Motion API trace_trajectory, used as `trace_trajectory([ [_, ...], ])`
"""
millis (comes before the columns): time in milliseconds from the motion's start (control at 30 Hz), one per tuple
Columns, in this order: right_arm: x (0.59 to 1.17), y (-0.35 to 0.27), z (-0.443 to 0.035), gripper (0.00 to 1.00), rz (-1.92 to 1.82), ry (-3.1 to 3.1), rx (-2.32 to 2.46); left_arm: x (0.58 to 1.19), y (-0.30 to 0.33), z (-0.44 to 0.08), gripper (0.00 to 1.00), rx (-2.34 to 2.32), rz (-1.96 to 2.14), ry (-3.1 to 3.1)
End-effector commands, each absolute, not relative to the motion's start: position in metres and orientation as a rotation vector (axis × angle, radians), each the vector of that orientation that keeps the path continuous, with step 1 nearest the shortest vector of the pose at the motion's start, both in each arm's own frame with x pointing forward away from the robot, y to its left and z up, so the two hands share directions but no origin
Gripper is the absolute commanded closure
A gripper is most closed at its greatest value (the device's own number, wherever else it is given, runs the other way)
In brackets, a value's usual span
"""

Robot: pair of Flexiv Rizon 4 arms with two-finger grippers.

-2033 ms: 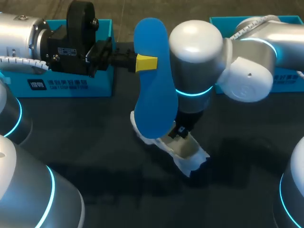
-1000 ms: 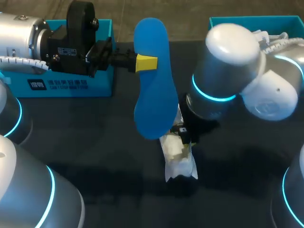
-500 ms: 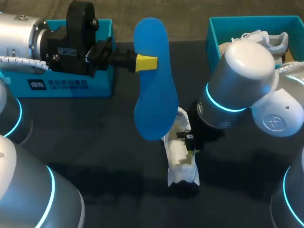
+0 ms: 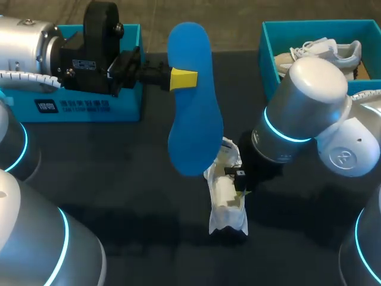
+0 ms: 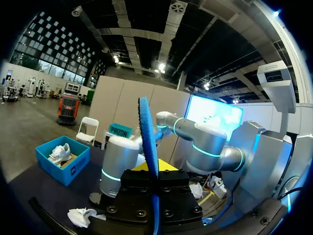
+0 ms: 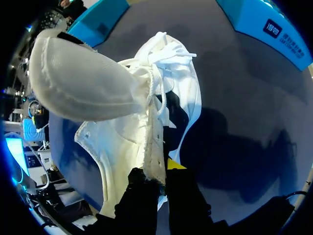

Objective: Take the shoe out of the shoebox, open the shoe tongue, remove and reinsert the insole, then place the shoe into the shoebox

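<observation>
Two things were in hand at once. The left tool (image 4: 183,78) was clenched on the blue insole (image 4: 193,125), pinching one long edge and holding it in the air, its lower end over the white shoe (image 4: 227,208). That shoe lay on the dark bench (image 4: 119,179), out of its box. The right tool (image 6: 159,172) grasped the thin side wall by the laces, with the padded tongue (image 6: 83,83) flopped open ahead of it.

To my eye the insole was light, bendy foam, likely to buckle if pushed from far back, so a hold nearer the leading end would serve better. The shoe looked light and soft-walled; a pinch on that wall might let it twist or skid.

Open bench lay in front of the shoe and to its left. The teal shoebox (image 4: 265,53), with a second shoe (image 4: 321,50) inside, stood at the far right edge, and another teal box (image 4: 89,107) stood at the far left. The right arm's bulk crowded the shoe's right side.
</observation>
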State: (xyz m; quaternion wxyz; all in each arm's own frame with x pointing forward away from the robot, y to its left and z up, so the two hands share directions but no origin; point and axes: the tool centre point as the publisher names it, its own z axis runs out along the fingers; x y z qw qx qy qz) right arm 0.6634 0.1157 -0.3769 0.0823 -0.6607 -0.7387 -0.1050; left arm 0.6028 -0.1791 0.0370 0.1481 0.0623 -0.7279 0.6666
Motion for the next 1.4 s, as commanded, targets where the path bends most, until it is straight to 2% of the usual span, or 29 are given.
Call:
trace_trajectory([
  [33,0.665,0.118,-0.385,1.00,-0.320,-2.193,-1.970,0.603,-0.180,0.037,1.00,0.179,1.914,-2.095],
  [100,0.664,0.118,-0.385,1.00,-0.319,-2.188,-1.973,0.603,-0.180,0.037,1.00,0.179,1.914,-2.095],
  [133,0.664,0.118,-0.384,0.90,-0.323,-2.186,-1.972,0.603,-0.180,0.037,1.00,0.179,1.914,-2.095],
  [167,0.663,0.118,-0.382,0.56,-0.320,-2.189,-1.973,0.603,-0.180,0.037,1.00,0.179,1.914,-2.095],
  [200,0.663,0.118,-0.380,0.00,-0.322,-2.191,-1.975,0.603,-0.180,0.037,1.00,0.179,1.914,-2.095],
  [500,0.660,0.114,-0.357,0.00,-0.379,-2.197,-1.984,0.603,-0.180,0.037,1.00,0.179,1.914,-2.095],
  [700,0.658,0.101,-0.331,0.00,-0.548,-2.162,-1.935,0.603,-0.180,0.037,1.00,0.179,1.914,-2.095],
  [1267,0.672,0.076,-0.265,0.00,-0.863,-2.022,-1.521,0.603,-0.180,0.037,1.00,0.179,1.914,-2.095],
  [1400,0.672,0.076,-0.265,0.00,-0.863,-2.022,-1.521,0.603,-0.180,0.037,1.00,0.179,1.914,-2.095],
])
